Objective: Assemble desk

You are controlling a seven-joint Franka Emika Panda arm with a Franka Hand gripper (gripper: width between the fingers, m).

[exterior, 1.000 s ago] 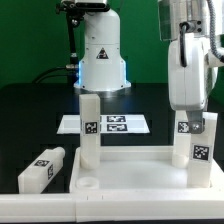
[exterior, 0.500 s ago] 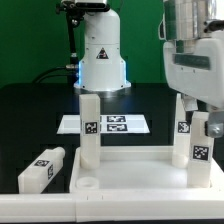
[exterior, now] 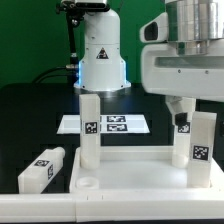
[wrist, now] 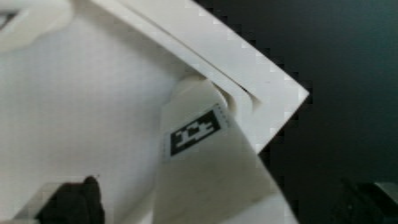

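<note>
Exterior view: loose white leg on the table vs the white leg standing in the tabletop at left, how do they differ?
The loose white square-section leg lies flat on the black table, outside the tabletop; the standing white leg is upright on the white plastic tabletop. The loose one's tag faces up; the standing one's faces the camera. Both carry black-and-white tags.

We see the white tabletop (exterior: 130, 165) lying flat with three tagged legs upright in its sockets and a fourth leg (exterior: 42, 168) lying beside its left edge in the exterior view.
</note>
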